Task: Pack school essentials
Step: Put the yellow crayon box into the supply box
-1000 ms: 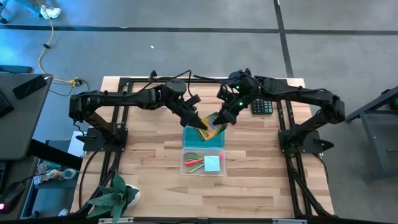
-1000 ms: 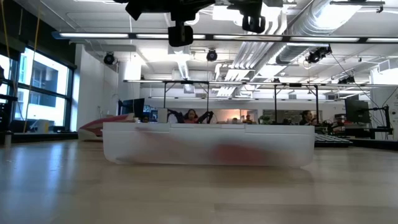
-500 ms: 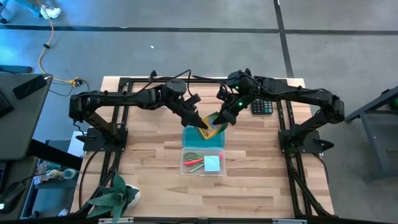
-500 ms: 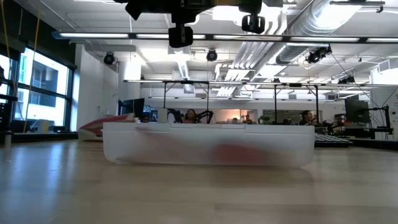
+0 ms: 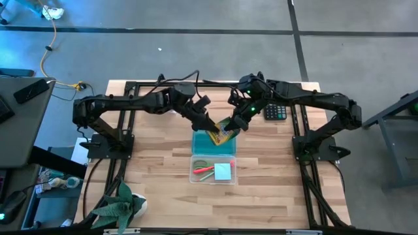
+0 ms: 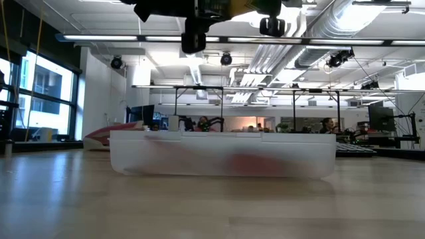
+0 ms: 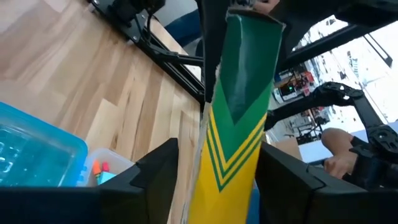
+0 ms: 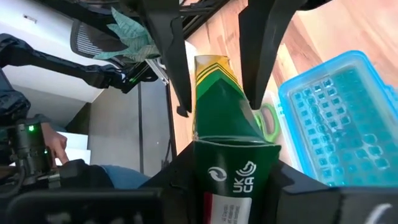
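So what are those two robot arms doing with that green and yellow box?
The right arm is holding the green and yellow box up in the air, above the blue lid on the table. The left gripper has just let go of one end and the right gripper grips the other. Just in front sits a clear container that already has scissors, a red pen and a light-blue sticky pad inside. A calculator lies off to the side.

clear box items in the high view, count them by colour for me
green: 1, the scissors
red/orange: 1 clump of pens or pencils, too small to split
light blue: 1, the sticky pad
teal: 1, a pen
total: at least 4 visible in the clear box
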Robot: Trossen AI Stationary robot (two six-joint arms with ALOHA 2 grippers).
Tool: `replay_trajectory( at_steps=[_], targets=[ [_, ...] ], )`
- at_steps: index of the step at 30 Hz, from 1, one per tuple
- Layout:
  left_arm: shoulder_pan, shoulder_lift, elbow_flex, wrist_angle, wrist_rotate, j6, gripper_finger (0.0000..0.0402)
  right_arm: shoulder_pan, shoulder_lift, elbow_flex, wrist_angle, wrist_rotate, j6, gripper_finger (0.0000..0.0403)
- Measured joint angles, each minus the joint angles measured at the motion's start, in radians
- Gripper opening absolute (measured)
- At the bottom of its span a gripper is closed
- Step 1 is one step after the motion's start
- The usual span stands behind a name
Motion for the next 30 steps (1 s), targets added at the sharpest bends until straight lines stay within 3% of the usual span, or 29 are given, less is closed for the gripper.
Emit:
replay_trajectory(
  at_steps=[8, 16, 24, 30],
  targets=[
    [0.029, 0.0, 0.0, 0.002, 0.002, 0.0, 0.019, -0.029, 0.0, 0.0, -0.019, -0.001, -0.028, 0.0073],
    [0.075, -0.012, -0.001, 0.115, 0.011, 0.0, 0.0177, -0.115, -0.025, 0.0, -0.058, -0.05, -0.088, 0.0073],
    [0.137, -0.028, 0.0, 0.118, 0.018, 0.039, 0.0175, -0.24, -0.062, 0.0, -0.281, -0.035, -0.272, 0.0073],
    [0.164, -0.033, 0.0, 0.117, 0.019, 0.119, 0.017, -0.247, -0.069, -0.059, -0.358, -0.001, -0.342, 0.0073]
  ],
)
